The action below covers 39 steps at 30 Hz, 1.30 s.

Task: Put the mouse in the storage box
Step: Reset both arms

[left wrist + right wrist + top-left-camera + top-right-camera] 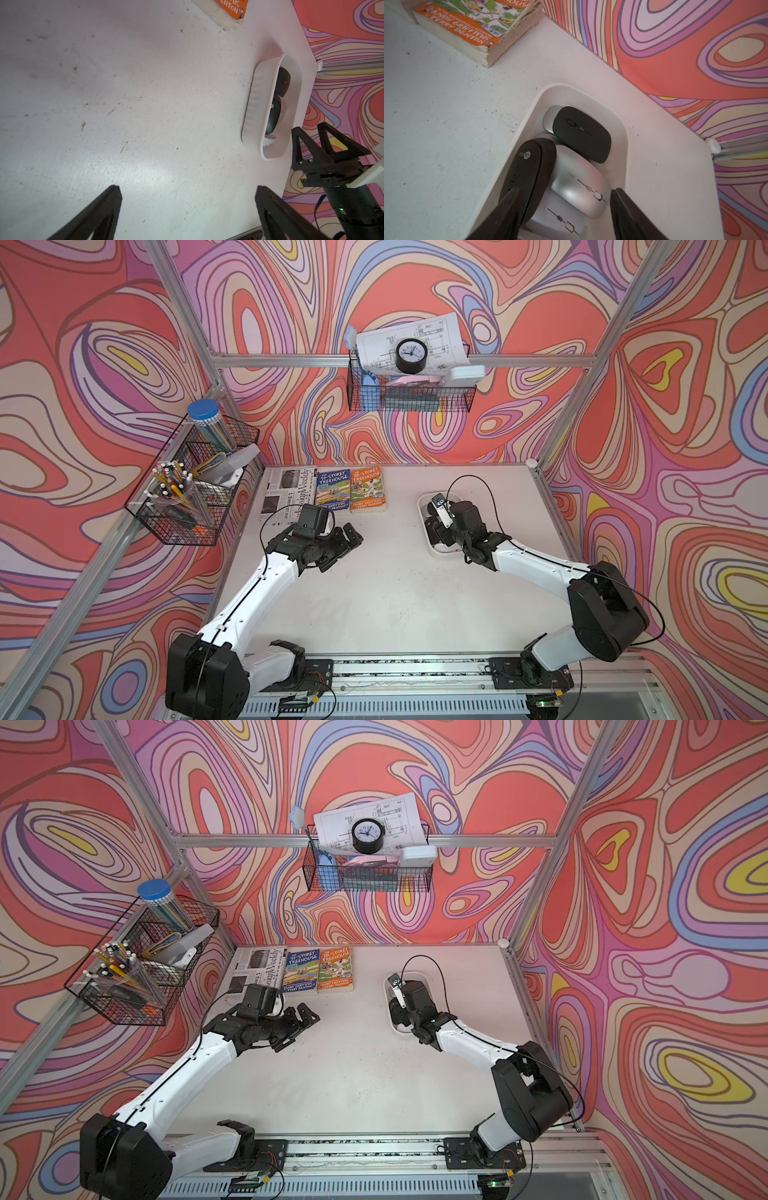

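Observation:
The storage box (581, 89) is a white oblong tray at the table's right rear, seen in both top views (436, 552) (400, 1032) and in the left wrist view (255, 104). Several mice lie in it. A black mouse (527, 170) with a logo stands on its edge against the box wall, beside one finger of my right gripper. A flat black mouse (581, 133) and a silver mouse (579, 187) lie flat. My right gripper (565, 192) (436, 526) hangs open over the box, holding nothing. My left gripper (188, 189) (345, 543) is wide open above bare table.
Two paperback books (368, 489) (332, 491) and a newspaper (286, 493) lie along the table's back edge. Black wire baskets hang on the left wall (191, 485) and the back rail (409, 393). An aluminium post (557, 427) stands at the table's right rear corner.

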Each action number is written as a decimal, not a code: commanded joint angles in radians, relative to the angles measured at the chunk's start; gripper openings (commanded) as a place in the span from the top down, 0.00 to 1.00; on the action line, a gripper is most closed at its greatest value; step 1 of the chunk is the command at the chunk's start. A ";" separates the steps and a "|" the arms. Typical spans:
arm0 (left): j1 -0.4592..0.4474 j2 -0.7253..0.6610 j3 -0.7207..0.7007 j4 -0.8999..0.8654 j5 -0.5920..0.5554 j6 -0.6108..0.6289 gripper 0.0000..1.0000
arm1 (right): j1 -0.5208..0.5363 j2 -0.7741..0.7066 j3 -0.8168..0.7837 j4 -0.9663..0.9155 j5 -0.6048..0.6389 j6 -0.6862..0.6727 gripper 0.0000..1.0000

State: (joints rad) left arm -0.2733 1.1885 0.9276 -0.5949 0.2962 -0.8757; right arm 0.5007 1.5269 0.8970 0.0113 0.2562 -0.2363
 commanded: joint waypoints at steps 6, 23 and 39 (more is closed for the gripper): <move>0.006 -0.131 -0.052 0.074 -0.376 0.174 0.01 | -0.181 -0.172 -0.077 0.201 -0.150 0.334 0.26; 0.008 -0.111 -0.462 0.802 -0.802 0.721 0.01 | -0.326 -0.249 -0.330 0.357 0.348 0.372 0.21; 0.206 0.338 -0.562 1.486 -0.472 0.879 0.01 | -0.431 0.100 -0.489 1.003 0.094 0.292 0.20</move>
State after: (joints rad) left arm -0.0792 1.5085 0.3447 0.8055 -0.2714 -0.0109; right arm 0.0780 1.6005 0.4011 0.8639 0.4767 0.1062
